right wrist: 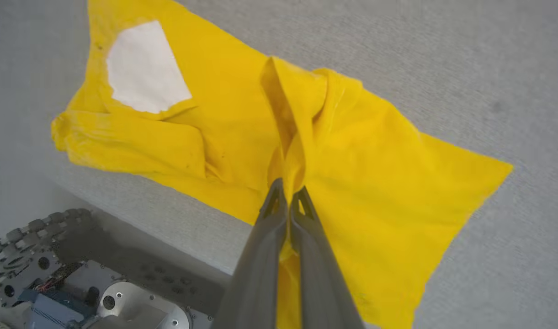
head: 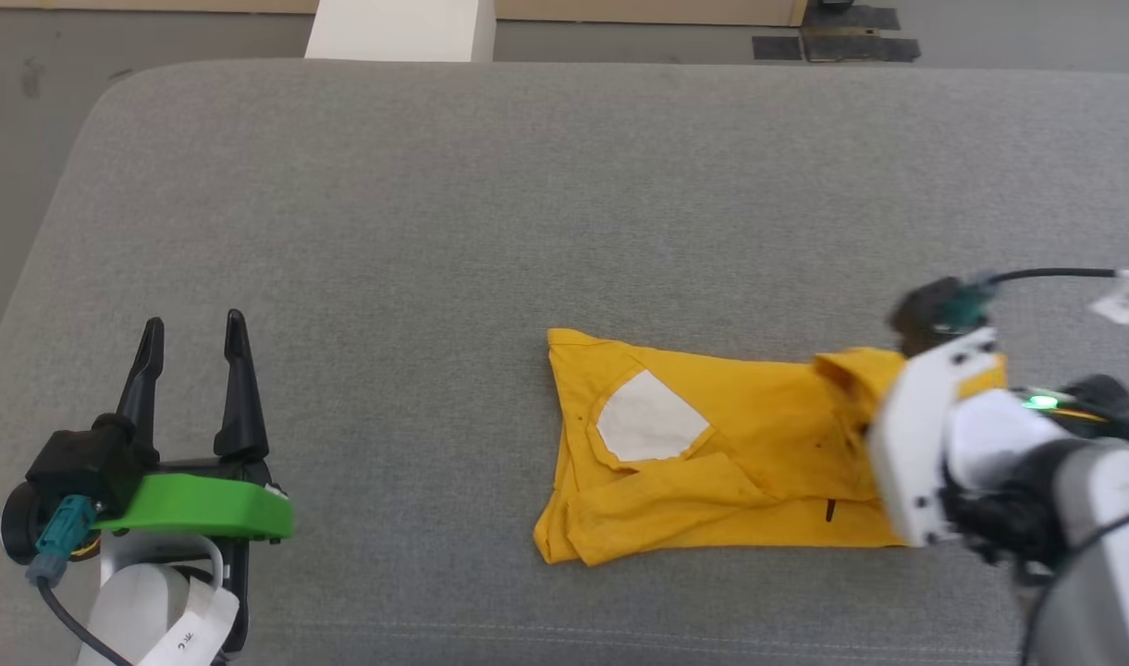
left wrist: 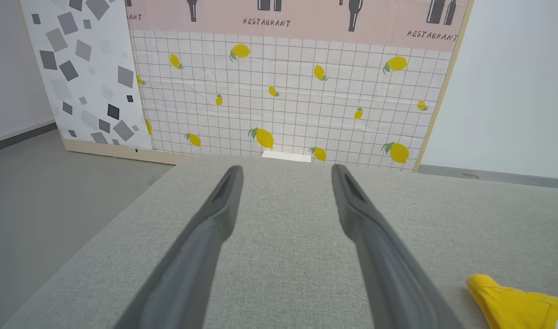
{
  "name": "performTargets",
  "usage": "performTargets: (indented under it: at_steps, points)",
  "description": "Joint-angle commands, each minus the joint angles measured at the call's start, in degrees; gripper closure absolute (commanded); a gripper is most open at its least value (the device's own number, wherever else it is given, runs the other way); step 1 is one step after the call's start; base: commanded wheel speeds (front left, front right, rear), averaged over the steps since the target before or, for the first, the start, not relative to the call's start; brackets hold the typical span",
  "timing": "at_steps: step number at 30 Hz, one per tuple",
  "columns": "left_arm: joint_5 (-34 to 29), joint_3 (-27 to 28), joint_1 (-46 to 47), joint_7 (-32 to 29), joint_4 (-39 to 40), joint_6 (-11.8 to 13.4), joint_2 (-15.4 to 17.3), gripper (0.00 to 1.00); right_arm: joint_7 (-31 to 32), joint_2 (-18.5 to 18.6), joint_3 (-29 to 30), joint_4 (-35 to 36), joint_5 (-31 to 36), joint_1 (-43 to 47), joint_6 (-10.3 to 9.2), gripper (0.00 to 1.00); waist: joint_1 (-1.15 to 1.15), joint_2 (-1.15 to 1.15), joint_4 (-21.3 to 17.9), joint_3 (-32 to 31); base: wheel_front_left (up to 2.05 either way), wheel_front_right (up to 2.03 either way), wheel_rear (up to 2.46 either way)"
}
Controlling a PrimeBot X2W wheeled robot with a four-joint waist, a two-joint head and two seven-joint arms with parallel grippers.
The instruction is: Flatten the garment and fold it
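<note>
The garment, a bright yellow T-shirt with a white patch, lies partly folded on the grey padded surface at centre right. In the right wrist view my right gripper is shut on a raised fold of the garment, with yellow cloth pinched between the fingers. In the head view the white right wrist covers the garment's right end. My left gripper stands open at the lower left, well apart from the cloth. A yellow corner of the garment shows in the left wrist view beside the open left gripper.
The grey surface ends at a rounded left edge with floor beyond. A white block stands past the far edge. A lemon-patterned wall panel rises behind. The robot's base shows below the near edge.
</note>
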State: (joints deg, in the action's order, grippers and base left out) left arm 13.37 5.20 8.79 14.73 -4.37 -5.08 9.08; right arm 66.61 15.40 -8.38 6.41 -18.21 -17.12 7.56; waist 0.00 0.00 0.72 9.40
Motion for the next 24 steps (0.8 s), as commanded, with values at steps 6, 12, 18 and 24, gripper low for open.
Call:
performTargets:
  at_steps: [6, 12, 18, 24]
  points:
    - [0.54, -0.07, -0.14, 0.27, -0.25, -0.60, -0.47, 0.00, -8.11, -7.43, -6.91, -7.77, 0.44, -5.26, -0.08, 1.00, 0.00, 0.00, 3.06, 1.54, 0.00, 0.00, 0.00]
    - [0.57, 0.04, 0.17, 0.27, -0.53, -0.88, -0.86, 0.00, -14.75, -11.12, -10.66, -15.71, 1.13, -9.04, -0.08, 1.00, 0.00, 0.00, 5.48, 2.82, 0.00, 0.00, 0.00]
    - [0.70, 0.15, 0.78, 0.27, -0.96, -1.22, -1.10, 0.00, -19.65, -12.34, -13.21, -24.16, 1.36, -11.60, -0.08, 1.00, 0.00, 0.00, 7.41, 4.11, 0.00, 0.00, 0.00]
    - [0.52, 0.24, 1.13, 0.27, -1.30, -1.46, -1.41, 0.00, -24.43, -12.49, -15.35, -31.01, 0.71, -12.88, -0.08, 1.00, 0.00, 0.00, 8.06, 4.73, 0.00, 0.00, 0.00]
